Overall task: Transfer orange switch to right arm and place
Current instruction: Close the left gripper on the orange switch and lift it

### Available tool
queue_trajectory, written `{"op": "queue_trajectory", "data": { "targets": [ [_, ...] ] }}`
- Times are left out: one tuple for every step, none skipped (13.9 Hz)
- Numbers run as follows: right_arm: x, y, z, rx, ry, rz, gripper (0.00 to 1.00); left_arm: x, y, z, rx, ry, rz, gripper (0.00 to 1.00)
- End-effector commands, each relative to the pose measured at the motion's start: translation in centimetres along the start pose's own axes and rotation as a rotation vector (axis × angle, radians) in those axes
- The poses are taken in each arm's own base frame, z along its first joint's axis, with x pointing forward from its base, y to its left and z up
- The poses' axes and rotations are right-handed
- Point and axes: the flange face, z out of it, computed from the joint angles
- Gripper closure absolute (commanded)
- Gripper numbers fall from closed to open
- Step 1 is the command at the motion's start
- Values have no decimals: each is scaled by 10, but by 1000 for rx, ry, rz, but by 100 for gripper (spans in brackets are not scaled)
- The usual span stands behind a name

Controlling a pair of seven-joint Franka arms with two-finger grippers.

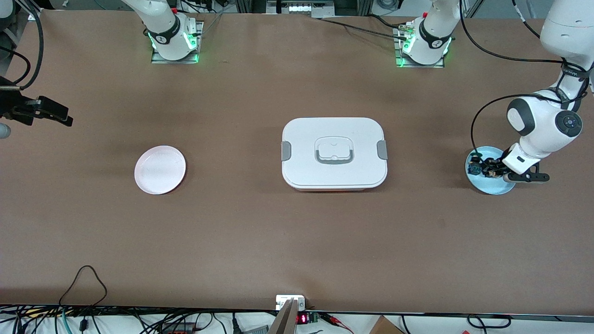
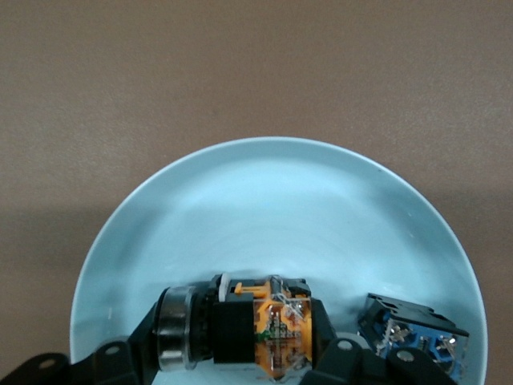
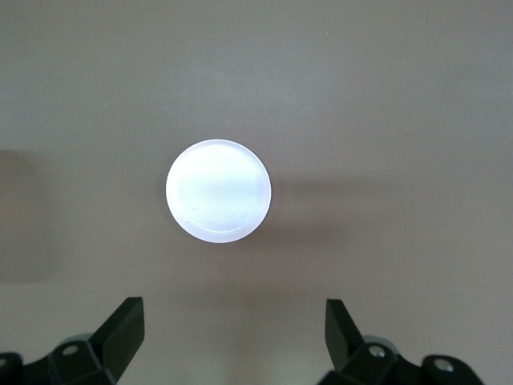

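At the right edge of the front frame, the left gripper (image 1: pixel 487 168) is down in the light blue plate (image 1: pixel 493 187), which sits on the brown counter (image 1: pixel 297 232) toward the left arm's end. In the lower middle of the left wrist frame the black fingers (image 2: pixel 333 361) flank the orange switch (image 2: pixel 240 329), which lies on its side in the plate (image 2: pixel 272 208); they are close around it and look to be touching it, though whether they clamp it I cannot tell. Just beside it on the same plate lies a blue-bodied switch (image 2: pixel 413 337), at the lower right of that frame. The right gripper (image 1: pixel 51 112) waits at the far left edge of the front frame, up above the counter at the right arm's end; the right wrist frame shows its fingers (image 3: pixel 120 329) spread well apart, with the pale pink plate (image 3: pixel 218 190) below them. In the front frame that pink plate (image 1: pixel 160 169) lies left of centre, and a closed white lunch box (image 1: pixel 334 153) with grey latches sits at the centre.
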Motion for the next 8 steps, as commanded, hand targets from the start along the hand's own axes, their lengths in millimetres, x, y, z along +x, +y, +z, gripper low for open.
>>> {"op": "queue_trajectory", "data": {
  "targets": [
    [-3,-1,-5,11,5,7,0,12,-7,-17,13,36,14,69],
    [-5,-1,-6,12,5,7,0,16,-9,-29,20,51,15,69],
    [-5,-1,-7,13,5,7,0,19,-7,-44,17,47,21,69],
    [-6,-1,-7,14,2,8,0,28,-9,-64,12,33,40,69],
    [-6,-1,-7,12,2,8,0,39,-11,-82,0,0,58,69],
    [-6,-1,-7,14,2,7,0,50,-12,-99,-22,-56,82,69],
    [-5,-1,-6,12,-1,4,0,60,-13,-114,-39,-102,92,69],
    [-5,-1,-5,12,-3,1,0,69,-8,-130,-61,-139,106,69]
  ]
}}
